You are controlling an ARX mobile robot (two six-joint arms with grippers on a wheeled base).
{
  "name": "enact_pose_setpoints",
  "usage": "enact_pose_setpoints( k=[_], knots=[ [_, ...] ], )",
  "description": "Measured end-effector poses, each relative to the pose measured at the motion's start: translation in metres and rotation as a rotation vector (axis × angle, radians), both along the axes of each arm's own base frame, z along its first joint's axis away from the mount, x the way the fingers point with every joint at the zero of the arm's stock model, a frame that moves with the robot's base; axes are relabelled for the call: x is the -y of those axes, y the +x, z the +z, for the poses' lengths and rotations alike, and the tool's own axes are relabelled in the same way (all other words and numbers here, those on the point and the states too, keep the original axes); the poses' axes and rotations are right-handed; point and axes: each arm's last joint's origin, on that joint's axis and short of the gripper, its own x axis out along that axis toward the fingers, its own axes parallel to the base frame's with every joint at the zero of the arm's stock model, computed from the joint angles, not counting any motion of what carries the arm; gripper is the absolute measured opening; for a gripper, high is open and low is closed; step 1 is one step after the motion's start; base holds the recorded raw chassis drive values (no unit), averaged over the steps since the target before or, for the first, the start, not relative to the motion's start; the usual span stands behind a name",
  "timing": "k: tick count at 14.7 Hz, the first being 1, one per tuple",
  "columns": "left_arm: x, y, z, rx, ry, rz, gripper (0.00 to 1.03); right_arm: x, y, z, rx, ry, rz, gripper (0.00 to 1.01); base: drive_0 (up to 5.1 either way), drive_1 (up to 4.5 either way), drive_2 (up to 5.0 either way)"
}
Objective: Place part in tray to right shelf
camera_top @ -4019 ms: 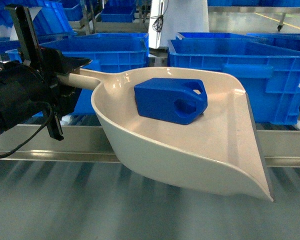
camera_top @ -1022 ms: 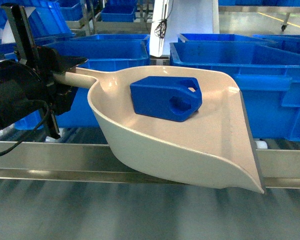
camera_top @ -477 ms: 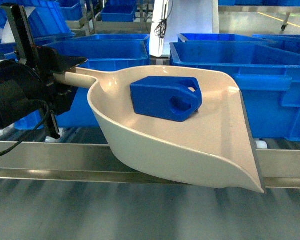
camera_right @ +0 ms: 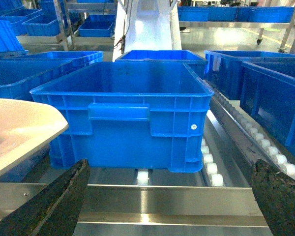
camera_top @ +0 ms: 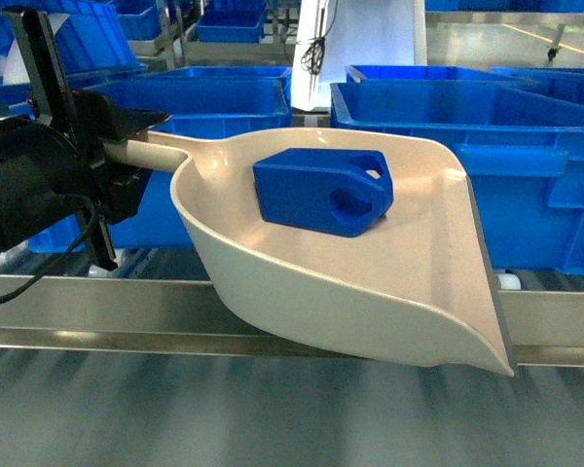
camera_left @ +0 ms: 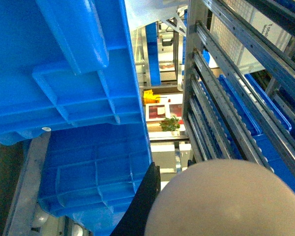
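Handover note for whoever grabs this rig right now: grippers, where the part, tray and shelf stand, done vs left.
Left gripper: shut on the tray handle, holding the tray in the air over the right shelf's front rail.
Right gripper: open, empty, facing a blue crate on the shelf rollers.
Part: lying inside the tray, near the handle end.
Done: part is in the tray and the tray is at the right shelf.
Left: get the part from the tray onto the shelf; the crate straight ahead looks like the likely spot. Part not yet delivered.
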Motion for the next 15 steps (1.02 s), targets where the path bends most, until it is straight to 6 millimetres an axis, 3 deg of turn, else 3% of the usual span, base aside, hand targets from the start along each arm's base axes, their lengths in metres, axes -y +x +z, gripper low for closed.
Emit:
enact_pose_setpoints(
  k=[3, 4, 6, 7, 10, 12, 15],
  knots=[
    [0.0, 0.0, 0.0, 0.0, 0.0, 0.0, 0.13, 0.0, 0.0, 0.0, 0.0, 0.0, 0.0, 0.98, 0.0, 0.0, 0.0],
    [0.002, 0.001, 0.002, -0.108, 0.031, 0.064, 0.13, 0.0, 0.0, 0.0, 0.0, 0.0, 0.0, 0.98, 0.0, 0.0, 0.0],
    [-0.003, -0.005, 0.023, -0.147, 0.1, 0.219, 0.13, 0.0, 0.0, 0.0, 0.0, 0.0, 0.0, 0.98, 0.0, 0.0, 0.0],
    [-0.004, -0.004, 0.036, -0.089, 0.074, 0.228, 0.13, 0.0, 0.0, 0.0, 0.001, 0.0, 0.0, 0.98, 0.0, 0.0, 0.0],
    [-0.004, 0.0, 0.049, -0.02, 0.033, 0.224, 0.13, 0.0, 0.0, 0.0, 0.001, 0.0, 0.0, 0.98, 0.0, 0.0, 0.0],
    [-0.007, 0.012, 0.069, 0.014, 0.016, 0.248, 0.13, 0.0, 0.0, 0.0, 0.001, 0.0, 0.0, 0.98, 0.0, 0.0, 0.0],
    [-0.036, 0.047, 0.111, 0.038, 0.032, 0.399, 0.13, 0.0, 0.0, 0.0, 0.0, 0.0, 0.0, 0.98, 0.0, 0.0, 0.0]
  ],
)
